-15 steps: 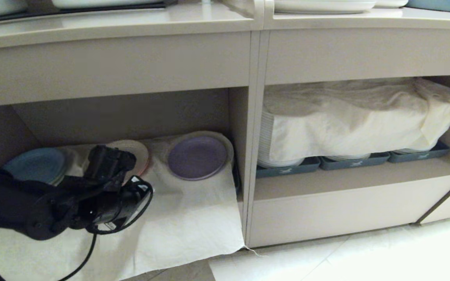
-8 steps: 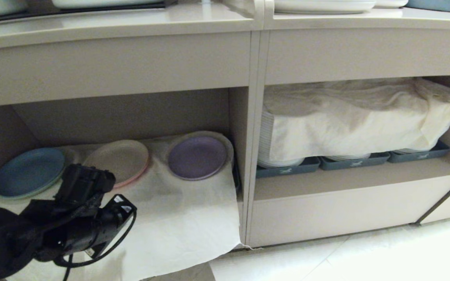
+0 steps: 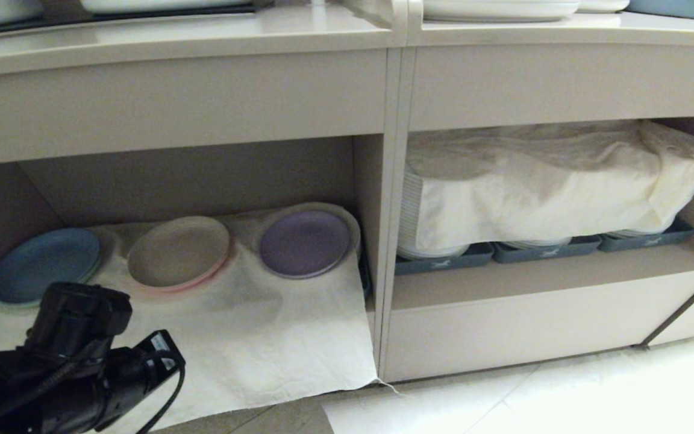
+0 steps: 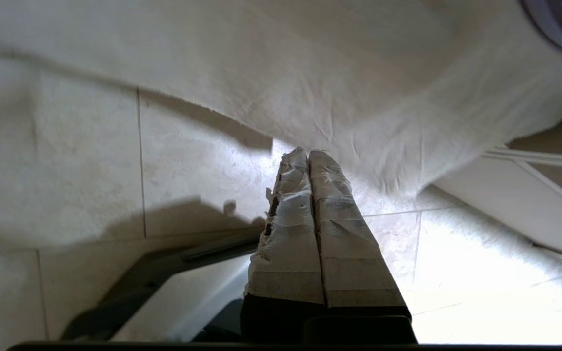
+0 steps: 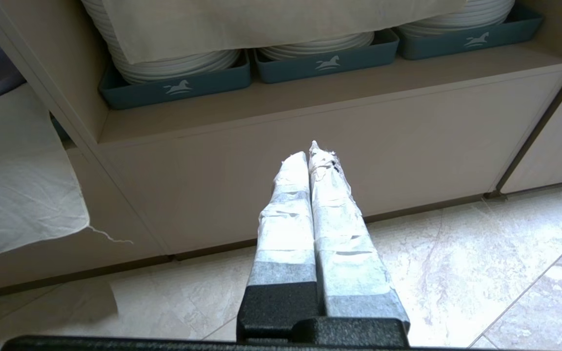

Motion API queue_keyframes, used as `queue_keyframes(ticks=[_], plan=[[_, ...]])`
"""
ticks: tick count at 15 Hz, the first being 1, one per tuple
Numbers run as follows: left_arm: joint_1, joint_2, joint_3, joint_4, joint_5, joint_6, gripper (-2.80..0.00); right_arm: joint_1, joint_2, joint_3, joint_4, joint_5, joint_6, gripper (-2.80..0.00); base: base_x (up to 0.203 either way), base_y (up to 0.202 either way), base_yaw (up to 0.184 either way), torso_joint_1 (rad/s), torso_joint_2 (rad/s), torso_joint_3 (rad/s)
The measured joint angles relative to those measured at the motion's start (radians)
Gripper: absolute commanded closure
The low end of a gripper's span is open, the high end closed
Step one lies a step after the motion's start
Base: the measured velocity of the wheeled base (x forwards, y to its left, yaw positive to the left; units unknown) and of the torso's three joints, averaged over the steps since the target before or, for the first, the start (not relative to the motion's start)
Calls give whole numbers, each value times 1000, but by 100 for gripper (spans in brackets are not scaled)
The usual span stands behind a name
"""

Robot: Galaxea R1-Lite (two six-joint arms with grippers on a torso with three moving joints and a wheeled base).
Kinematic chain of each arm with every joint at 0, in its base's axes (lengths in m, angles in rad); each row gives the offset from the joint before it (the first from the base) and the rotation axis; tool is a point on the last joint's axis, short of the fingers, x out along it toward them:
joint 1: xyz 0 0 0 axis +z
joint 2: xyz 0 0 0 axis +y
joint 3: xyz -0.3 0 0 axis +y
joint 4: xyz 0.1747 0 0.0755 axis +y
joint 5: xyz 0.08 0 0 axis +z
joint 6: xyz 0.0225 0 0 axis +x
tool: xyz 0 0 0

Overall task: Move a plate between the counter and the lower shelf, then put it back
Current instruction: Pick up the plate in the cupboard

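Note:
The lavender plate [image 3: 303, 243] lies flat on the cream cloth [image 3: 275, 337] of the lower shelf, at the right end of the left cubby; its edge also shows as the plate [image 4: 561, 19] in the left wrist view. The counter [image 3: 202, 36] runs across the top. My left arm [image 3: 76, 361] is low at the front left, outside the cubby and well apart from the plate. Its left gripper [image 4: 308, 153] is shut and empty, over the floor tiles by the cloth's hanging edge. The right gripper [image 5: 310, 151] is shut and empty, above the floor before the right cubby.
A blue plate [image 3: 46, 264] and a beige-pink plate [image 3: 178, 252] lie left of the purple one. An upright divider [image 3: 392, 241] separates the cubbies. The right cubby holds grey-blue trays [image 3: 443, 262] of white plates under a cloth. White dishes [image 3: 497, 9] stand on the counter.
My left arm has drawn back out of the cubby and sunk toward the lower left, uncovering the beige-pink plate. The plates have not moved.

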Motion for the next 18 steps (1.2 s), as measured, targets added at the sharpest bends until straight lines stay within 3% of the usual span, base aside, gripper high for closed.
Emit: queue_keyframes(ticks=[6,11,15,18], plan=[[-5,-26,4,2,-5,27,0,0,0,0,0,0,0,0,0,0,0,0,0,0],[-74,0,-30,-3,-6,19,0,0,0,0,0,0,0,0,0,0,0,0,0,0],[-89,63,-63,-5,-4,16,0,0,0,0,0,0,0,0,0,0,0,0,0,0],[-95,49,-16,-4,14,35,0,0,0,0,0,0,0,0,0,0,0,0,0,0]])
